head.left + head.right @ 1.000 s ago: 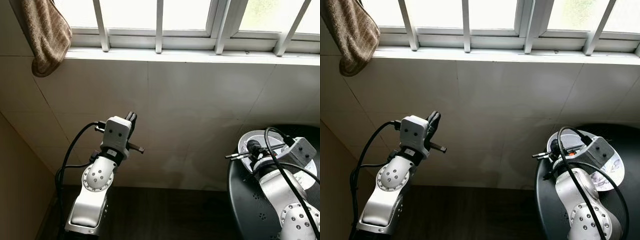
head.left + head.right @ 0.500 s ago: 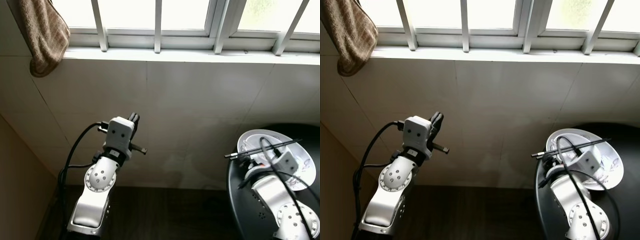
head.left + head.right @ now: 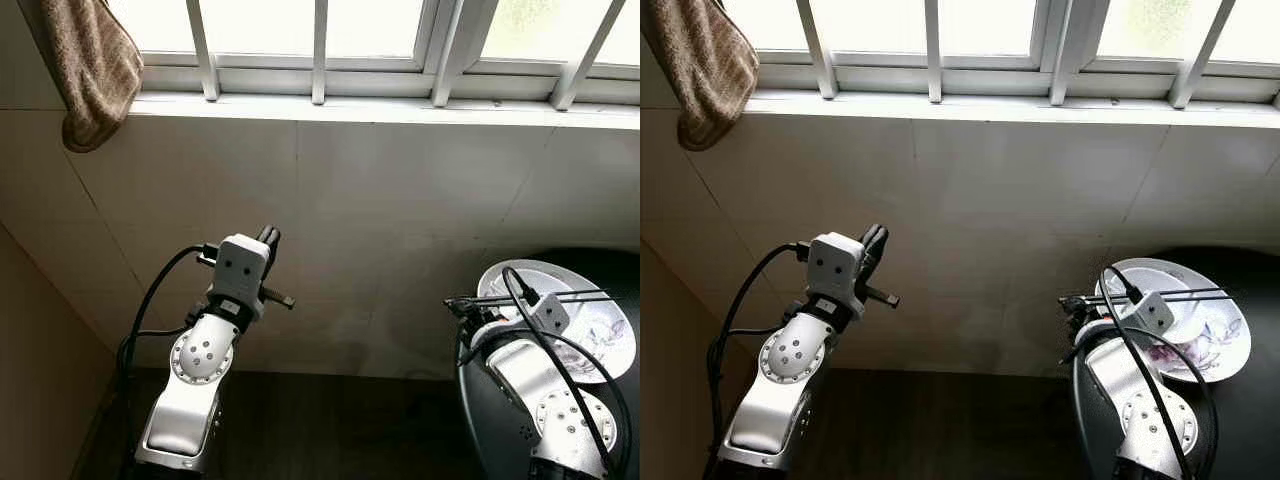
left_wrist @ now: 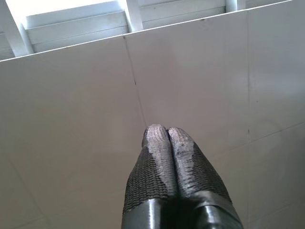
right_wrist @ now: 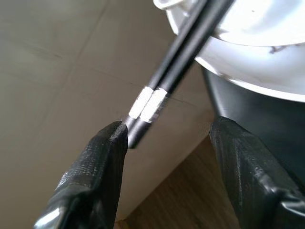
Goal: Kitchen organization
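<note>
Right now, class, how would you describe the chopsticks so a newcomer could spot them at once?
Find the round black table at the right, below the barred window. On it sits a white floral plate. The chopsticks lie across its rim: two thin black sticks with silver bands, ends jutting leftward between the right gripper fingers.

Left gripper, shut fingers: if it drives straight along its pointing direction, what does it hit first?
Likely the pale tiled wall below the white window sill; nothing stands between it and the left gripper, though depth is unclear.
</note>
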`<state>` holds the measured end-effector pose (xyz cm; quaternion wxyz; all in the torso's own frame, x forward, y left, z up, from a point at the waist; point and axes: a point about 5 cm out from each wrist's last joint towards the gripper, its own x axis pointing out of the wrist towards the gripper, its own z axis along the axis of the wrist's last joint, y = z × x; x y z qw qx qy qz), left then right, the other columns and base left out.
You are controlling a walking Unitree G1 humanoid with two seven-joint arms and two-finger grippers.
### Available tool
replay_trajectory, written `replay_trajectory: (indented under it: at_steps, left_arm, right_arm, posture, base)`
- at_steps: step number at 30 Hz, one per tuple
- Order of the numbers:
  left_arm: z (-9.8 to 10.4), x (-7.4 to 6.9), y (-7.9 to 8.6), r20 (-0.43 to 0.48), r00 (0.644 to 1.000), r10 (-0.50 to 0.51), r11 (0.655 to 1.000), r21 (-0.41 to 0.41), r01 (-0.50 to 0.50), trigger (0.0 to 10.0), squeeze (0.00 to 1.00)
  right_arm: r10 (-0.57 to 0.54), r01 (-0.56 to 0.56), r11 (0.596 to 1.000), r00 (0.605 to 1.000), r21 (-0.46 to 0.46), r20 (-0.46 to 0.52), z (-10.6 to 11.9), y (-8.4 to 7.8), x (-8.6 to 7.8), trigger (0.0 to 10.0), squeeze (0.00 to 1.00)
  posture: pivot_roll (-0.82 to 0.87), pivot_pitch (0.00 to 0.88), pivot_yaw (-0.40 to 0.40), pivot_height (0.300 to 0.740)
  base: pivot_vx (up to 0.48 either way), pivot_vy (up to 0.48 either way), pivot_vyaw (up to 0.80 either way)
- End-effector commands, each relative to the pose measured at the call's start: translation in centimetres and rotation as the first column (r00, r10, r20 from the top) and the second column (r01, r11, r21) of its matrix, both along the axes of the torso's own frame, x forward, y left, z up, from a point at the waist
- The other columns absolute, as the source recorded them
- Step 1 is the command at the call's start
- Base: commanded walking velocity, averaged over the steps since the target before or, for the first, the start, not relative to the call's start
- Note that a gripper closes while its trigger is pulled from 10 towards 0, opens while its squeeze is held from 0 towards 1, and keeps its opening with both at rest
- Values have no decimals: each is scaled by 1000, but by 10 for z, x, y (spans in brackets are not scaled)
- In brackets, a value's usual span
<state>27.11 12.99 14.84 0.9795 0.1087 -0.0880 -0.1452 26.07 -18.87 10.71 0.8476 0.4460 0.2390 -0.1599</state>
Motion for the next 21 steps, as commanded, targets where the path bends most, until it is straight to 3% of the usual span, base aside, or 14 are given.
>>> replay_trajectory:
  at_steps: [1,15,21]
  left_arm:
    - [0,1,0,9,1000,2,1000,16,-2,10000,0]
    - [-1,1,-1,5,1000,-4,1000,21,4,10000,0]
    - [-1,1,-1,3,1000,-4,1000,23,4,10000,0]
  right_arm:
    - [2,-2,999,1000,46,5,-2,7,2,10000,0]
    - [-66,54,992,993,116,101,-6,-8,19,10000,0]
    - [-48,30,989,991,143,121,-11,-6,25,10000,0]
  posture:
    - [115,0,-55,740]
    - [115,0,-55,740]
    - [128,0,-52,740]
  base:
    - [0,0,0]
    - [0,0,0]
    - [0,0,0]
